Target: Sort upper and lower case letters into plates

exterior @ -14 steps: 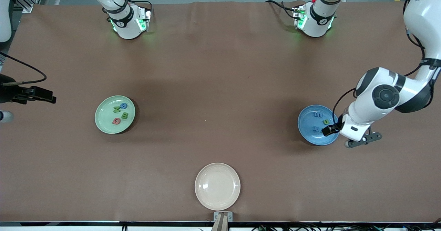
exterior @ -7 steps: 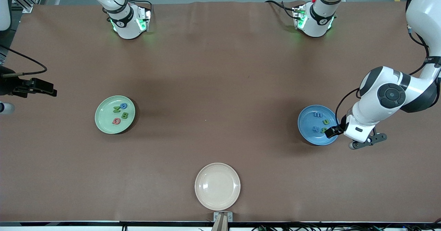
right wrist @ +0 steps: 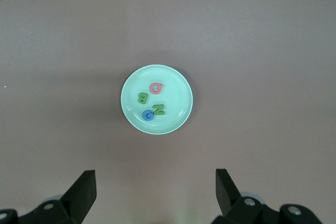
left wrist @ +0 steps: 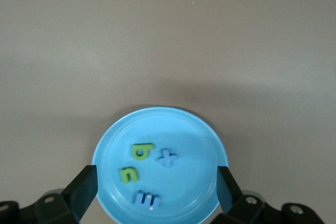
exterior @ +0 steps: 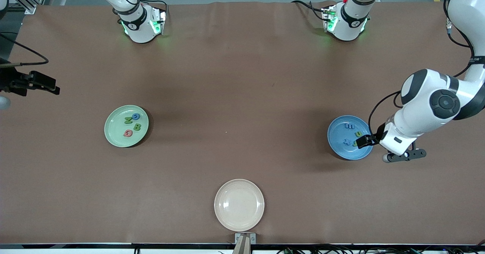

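A brown table (exterior: 242, 94) holds, from the right arm's end, a pale green plate (exterior: 113, 132) with four capital letters, a bare cream plate (exterior: 239, 204) nearest the camera, and a blue plate (exterior: 339, 144) with four small letters. The right gripper (right wrist: 155, 195) is spread wide, high above the table; the left gripper (left wrist: 156, 184) gapes empty over the blue plate.

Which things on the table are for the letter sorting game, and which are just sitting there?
For the job:
- pale green plate holding four capital letters
- blue plate holding four small letters
- left gripper, open, over the blue plate's edge
- right gripper, open, rising high above the table's end

Just lying about:
- cream-beige plate, nearest the front camera
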Available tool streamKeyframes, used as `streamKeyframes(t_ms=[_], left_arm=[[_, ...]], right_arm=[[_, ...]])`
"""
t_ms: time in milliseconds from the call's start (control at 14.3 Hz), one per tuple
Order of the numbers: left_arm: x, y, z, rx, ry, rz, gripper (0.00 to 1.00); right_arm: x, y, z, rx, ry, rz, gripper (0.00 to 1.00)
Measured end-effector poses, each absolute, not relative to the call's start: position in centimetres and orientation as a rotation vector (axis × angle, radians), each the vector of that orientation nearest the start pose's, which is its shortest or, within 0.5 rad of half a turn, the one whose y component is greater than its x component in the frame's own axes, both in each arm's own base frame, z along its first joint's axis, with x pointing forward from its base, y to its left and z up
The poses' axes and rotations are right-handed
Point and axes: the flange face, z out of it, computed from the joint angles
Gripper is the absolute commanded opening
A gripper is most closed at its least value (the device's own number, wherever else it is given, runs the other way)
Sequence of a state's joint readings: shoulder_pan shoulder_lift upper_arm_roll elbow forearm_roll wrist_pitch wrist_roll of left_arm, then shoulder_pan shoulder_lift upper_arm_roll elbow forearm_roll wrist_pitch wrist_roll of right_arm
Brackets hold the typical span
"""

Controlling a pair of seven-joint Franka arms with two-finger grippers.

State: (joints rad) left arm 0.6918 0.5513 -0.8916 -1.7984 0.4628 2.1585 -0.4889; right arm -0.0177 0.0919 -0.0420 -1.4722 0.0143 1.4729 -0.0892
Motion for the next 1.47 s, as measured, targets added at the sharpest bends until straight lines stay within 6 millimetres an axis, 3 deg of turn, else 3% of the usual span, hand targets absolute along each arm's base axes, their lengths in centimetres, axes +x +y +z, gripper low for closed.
streamKeyframes(t_ms=[210, 559, 839, 1189, 1468], left_arm=[[64.1, -5.8, 34.7, -3.164, -0.125, -0.017, 1.00], [63.3, -9.7, 36.6, -3.139, -0.141, -0.033, 1.00], [63.2, -9.0, 38.5, -3.127, -0.156, -0.063, 1.00], [62.3, -6.4, 44.4, -3.110, -0.166, -0.151, 1.00], [59.9, -5.2, 50.7, -3.107, -0.128, -0.180, 1.00]], right_arm=[[56.2, -3.0, 62.0, -3.121, -0.051, 0.121, 1.00], [55.7, -3.0, 62.7, -3.121, -0.051, 0.115, 1.00], [54.6, -3.0, 63.4, -3.120, -0.051, 0.111, 1.00], [51.5, -2.9, 64.1, -3.118, -0.051, 0.090, 1.00], [50.9, -2.8, 64.3, -3.118, -0.055, 0.071, 1.00]])
